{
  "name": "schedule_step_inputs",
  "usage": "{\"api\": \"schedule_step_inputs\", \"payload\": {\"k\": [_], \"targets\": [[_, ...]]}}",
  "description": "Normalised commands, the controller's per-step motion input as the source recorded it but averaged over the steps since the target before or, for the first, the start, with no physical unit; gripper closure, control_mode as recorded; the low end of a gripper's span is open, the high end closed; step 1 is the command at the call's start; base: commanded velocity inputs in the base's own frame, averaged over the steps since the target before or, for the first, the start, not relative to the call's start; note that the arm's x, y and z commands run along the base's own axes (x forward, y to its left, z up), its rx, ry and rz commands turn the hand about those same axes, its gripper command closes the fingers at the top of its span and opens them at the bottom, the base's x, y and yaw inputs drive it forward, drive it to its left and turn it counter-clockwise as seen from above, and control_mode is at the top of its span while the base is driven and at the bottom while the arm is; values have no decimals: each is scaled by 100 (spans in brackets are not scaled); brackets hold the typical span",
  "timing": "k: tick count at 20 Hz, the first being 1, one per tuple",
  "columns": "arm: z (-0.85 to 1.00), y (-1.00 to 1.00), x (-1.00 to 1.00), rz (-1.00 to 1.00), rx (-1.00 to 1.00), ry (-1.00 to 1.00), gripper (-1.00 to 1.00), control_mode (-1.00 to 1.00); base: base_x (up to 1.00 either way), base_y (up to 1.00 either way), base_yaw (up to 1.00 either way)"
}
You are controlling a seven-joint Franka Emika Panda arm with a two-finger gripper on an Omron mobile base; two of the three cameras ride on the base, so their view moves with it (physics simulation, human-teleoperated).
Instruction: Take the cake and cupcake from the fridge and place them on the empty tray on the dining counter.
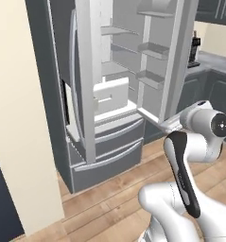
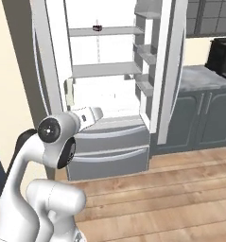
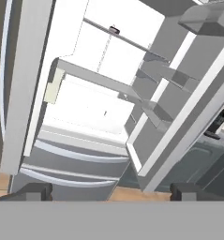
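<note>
We hover our gripper (image 3: 111, 191), jaws spread and empty, outside the open fridge (image 2: 109, 142); a small dark item (image 2: 97, 28), possibly the cupcake, sits on its upper shelf, above and beyond our hand

White arm (image 1: 180, 170): rises from lower right of left base view, lower left of right base view. Dark elbow segment bent, forearm angled up. Round wrist joint (image 2: 52, 128) at centre-left of right base view, hand reaching forward. Tool (image 3: 111, 191): two dark fingertips (image 3: 33, 191) at bottom corners of hand view, set wide apart, nothing between. Hand view rolled, tilted.
</note>
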Motion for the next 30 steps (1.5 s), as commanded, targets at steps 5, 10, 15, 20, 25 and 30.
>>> {"api": "schedule_step_inputs", "payload": {"k": [5, 10, 15, 20, 25, 30], "targets": [[0, 0, 0, 0, 0, 0, -100, 100, 23, -66, 17], [0, 0, 0, 0, 0, 0, -100, 100, 32, -20, 22], [0, 0, 0, 0, 0, 0, -100, 100, 55, -1, 30], [0, 0, 0, 0, 0, 0, -100, 100, 57, -36, 23], [0, 0, 0, 0, 0, 0, -100, 100, 53, -38, 20], [0, 0, 0, 0, 0, 0, -100, 100, 70, -2, 18]]}}
